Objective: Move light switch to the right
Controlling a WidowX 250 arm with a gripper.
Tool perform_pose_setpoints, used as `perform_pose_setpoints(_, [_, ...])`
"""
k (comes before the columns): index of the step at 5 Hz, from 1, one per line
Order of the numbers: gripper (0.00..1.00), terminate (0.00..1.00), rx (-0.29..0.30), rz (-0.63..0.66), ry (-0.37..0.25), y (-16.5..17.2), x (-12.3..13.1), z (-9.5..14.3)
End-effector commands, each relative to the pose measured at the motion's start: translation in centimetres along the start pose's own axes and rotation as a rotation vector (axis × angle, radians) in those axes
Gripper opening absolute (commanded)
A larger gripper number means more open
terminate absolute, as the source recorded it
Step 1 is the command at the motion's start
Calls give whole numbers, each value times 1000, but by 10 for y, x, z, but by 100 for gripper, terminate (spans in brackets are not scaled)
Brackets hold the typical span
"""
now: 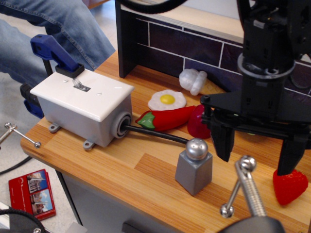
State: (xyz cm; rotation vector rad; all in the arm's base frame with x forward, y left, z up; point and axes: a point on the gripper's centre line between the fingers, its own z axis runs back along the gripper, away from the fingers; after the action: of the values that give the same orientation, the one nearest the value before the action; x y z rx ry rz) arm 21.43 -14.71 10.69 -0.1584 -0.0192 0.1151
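Note:
The light switch (80, 85) is a small silvery toggle lever sticking up from a white cover plate (82, 94) on a grey box (92, 124) at the table's left end. A black cable (155, 135) leaves the box's right side. The lever leans toward the upper left. My black gripper (256, 156) hangs at the right, well away from the switch. It is open and empty, with its left finger (223, 141) and right finger (290, 155) wide apart above the table.
A blue clamp (51, 51) sits behind the box. A grey shaker with a silver ball top (194, 167) stands mid-front. Toy egg (167, 100), chili (167, 119), strawberry (290, 186) and a white toy (193, 80) lie around. A dark brick-pattern wall (194, 46) stands behind. A metal clamp screw (245, 187) is at the front right.

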Motion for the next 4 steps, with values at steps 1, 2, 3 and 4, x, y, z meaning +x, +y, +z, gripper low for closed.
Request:
perform_pose_setpoints(1, [100,0,0,0,0,0,0,0])
perform_pose_setpoints(2, [100,0,-48,0,-25,20,9,28])
perform_pose_setpoints(3, [100,0,-139,9,5,62,27,62])
perform_pose_setpoints(4, [100,0,-144,-2,-36,92,34,77])
